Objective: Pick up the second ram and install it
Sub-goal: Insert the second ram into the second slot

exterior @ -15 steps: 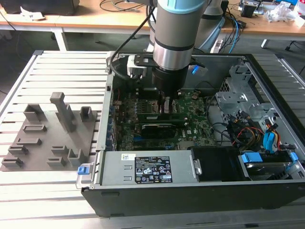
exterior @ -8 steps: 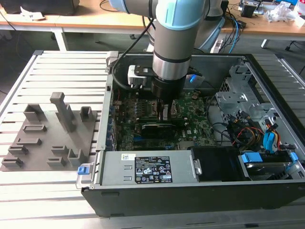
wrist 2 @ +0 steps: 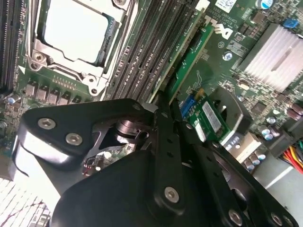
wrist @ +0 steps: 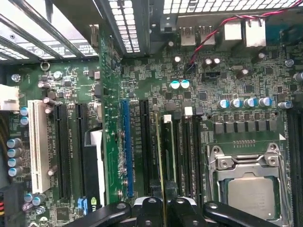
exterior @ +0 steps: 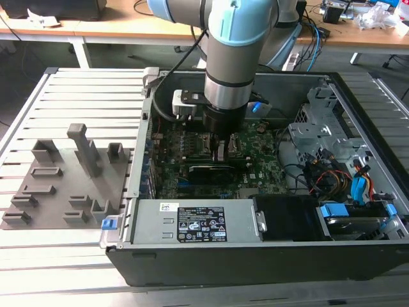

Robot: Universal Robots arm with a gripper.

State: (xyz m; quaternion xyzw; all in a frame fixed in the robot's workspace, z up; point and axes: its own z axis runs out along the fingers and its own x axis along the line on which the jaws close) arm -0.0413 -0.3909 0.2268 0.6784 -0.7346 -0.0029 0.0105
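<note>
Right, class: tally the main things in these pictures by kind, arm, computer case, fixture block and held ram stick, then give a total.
Robot arm: 1
Open computer case: 1
Gray fixture block: 1
Second ram, held in the gripper: 1
Total: 4

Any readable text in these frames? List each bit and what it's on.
Nothing I can quote reliably.
Label on the power supply: print too small.
White lettering on the motherboard: too small or skewed.
Sticker on the small card beside the tool: blurred.
The second ram, held in the tool: no readable print.
</note>
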